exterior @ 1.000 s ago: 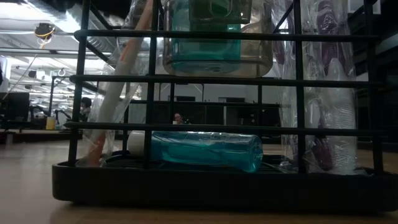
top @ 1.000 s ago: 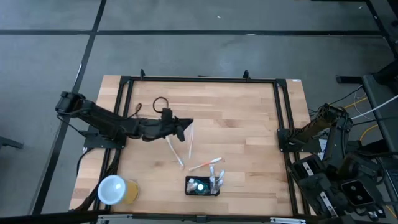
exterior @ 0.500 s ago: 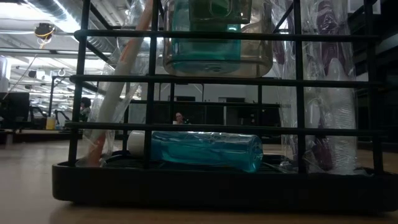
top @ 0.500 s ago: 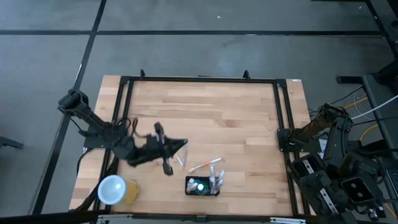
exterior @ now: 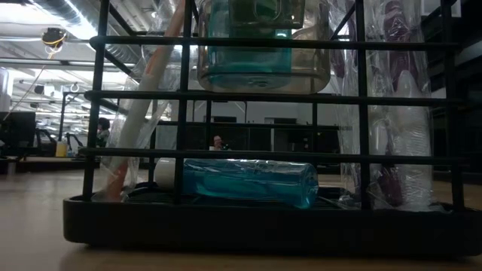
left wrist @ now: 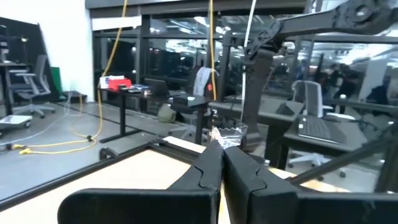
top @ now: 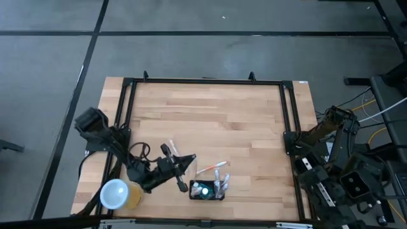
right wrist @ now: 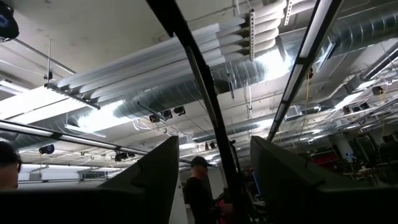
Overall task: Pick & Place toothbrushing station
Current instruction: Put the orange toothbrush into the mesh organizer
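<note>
- Hovering high over the desk (top: 210,114), near its front edge: left gripper (top: 189,159), jaws pressed together on a thin clear-wrapped item (left wrist: 225,135), poking past the tips in the left wrist view.
- Toothbrushing station (top: 206,190): on the desk close to the front edge, just beside the left gripper; holds wrapped items.
- Yellow cup (top: 117,194): front left corner.
- Right gripper (right wrist: 214,180): off the desk's right side, jaws half open, pointing at the ceiling.

Toothbrushing station (top: 207,190): small black rectangular holder box, rounded corners, barred sides. Stands upright on the wooden surface (top: 241,121), near its front edge, about mid-width. Holds a teal item and clear-wrapped pieces.
</note>
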